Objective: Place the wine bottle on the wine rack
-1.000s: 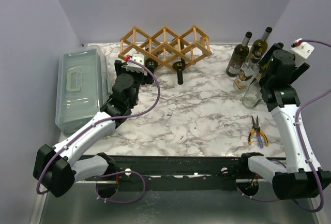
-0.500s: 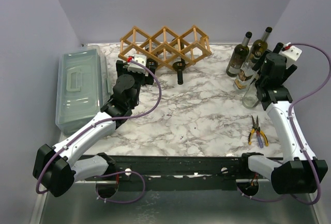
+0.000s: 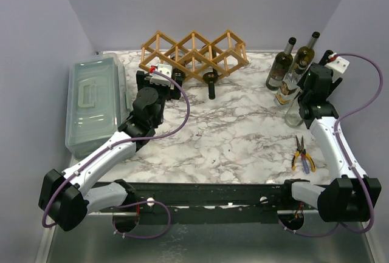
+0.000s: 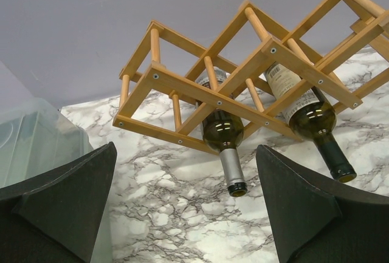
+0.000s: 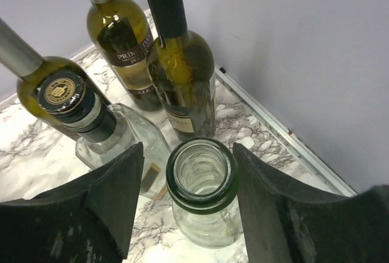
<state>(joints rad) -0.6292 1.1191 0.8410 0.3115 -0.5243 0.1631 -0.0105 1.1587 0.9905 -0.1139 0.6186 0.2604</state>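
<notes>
The wooden wine rack (image 3: 193, 53) stands at the back of the table and shows close in the left wrist view (image 4: 182, 87). Two dark bottles lie in it, necks pointing forward (image 4: 223, 132) (image 4: 311, 116). My left gripper (image 4: 185, 160) is open and empty, just in front of the rack. Several bottles stand at the back right: three dark green ones (image 3: 281, 62) (image 3: 304, 53), a clear capped one (image 5: 91, 120) and a clear open-mouthed one (image 5: 202, 175). My right gripper (image 5: 189, 153) is open, a finger on each side of the open-mouthed bottle's rim, with small gaps.
A grey-green lidded plastic box (image 3: 94, 102) lies along the left edge. Yellow-handled pliers (image 3: 302, 153) lie near the right front. The right wall stands close behind the bottles.
My right gripper has swung in and come down over the bottle cluster, settling around the open-mouthed bottle's top. The left arm has not moved.
</notes>
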